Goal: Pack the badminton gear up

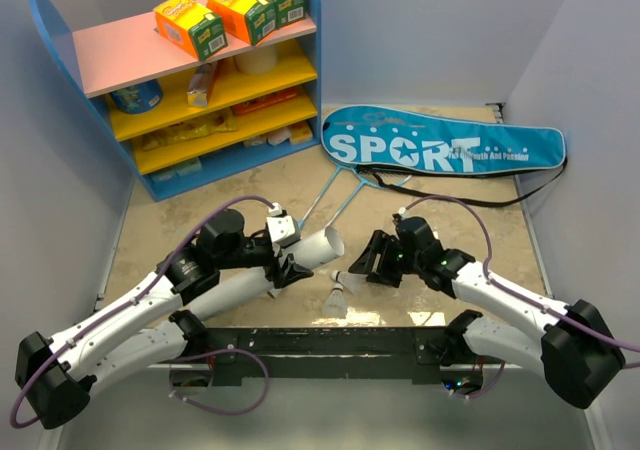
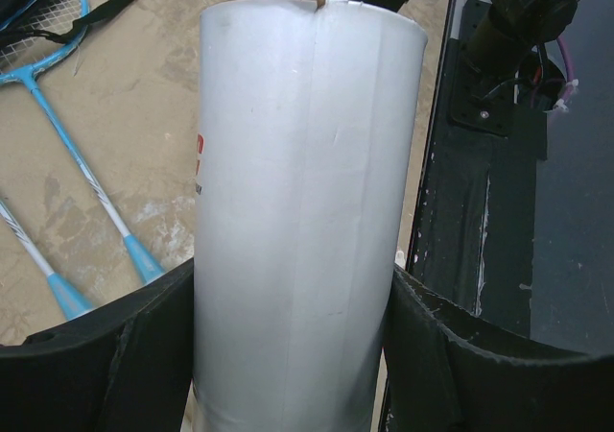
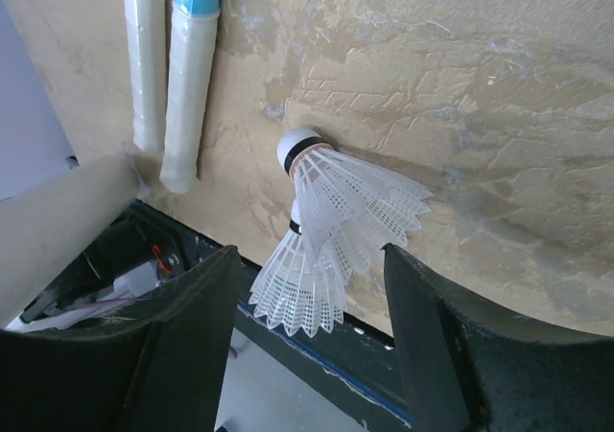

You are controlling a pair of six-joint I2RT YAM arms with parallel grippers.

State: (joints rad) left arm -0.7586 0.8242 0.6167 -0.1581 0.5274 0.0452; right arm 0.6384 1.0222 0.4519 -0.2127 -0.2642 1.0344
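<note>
Beige, mottled surface (image 1: 250, 185) fills the scene, closed in by pale grey walls (image 1: 430, 30). At the far left stands a blue shelf unit (image 1: 115, 55) with a pink top board and yellow shelves, and three orange-green boxes (image 1: 241, 12) sit in a row on top. Along the far right lies the long blue bag (image 1: 440, 150), lettered "SPORT" in white, flat on the surface. Two white and black robot arms reach in from a black mounting rail (image 1: 330, 342) at the near edge. The left hand (image 2: 293, 346) is clenched around a white tube (image 2: 307, 163), one finger pressed against each side of it, and the tube's open end points toward the middle of the surface. The right hand (image 3: 309, 259) is released, fingers spread wide and holding nothing, hovering over the near middle of the surface. Two thin light-blue rackets (image 2: 72, 149) lie side by side between the arms, their heads toward the bag and their white handles (image 3: 187, 96) toward the rail. Two small white shuttlecocks (image 3: 350, 197) lie on the surface close to the rail, one partly over the other, feather skirts fanned out. Seen from the right wrist, they sit in the gap between the spread fingers; whether a finger touches them cannot be told.
</note>
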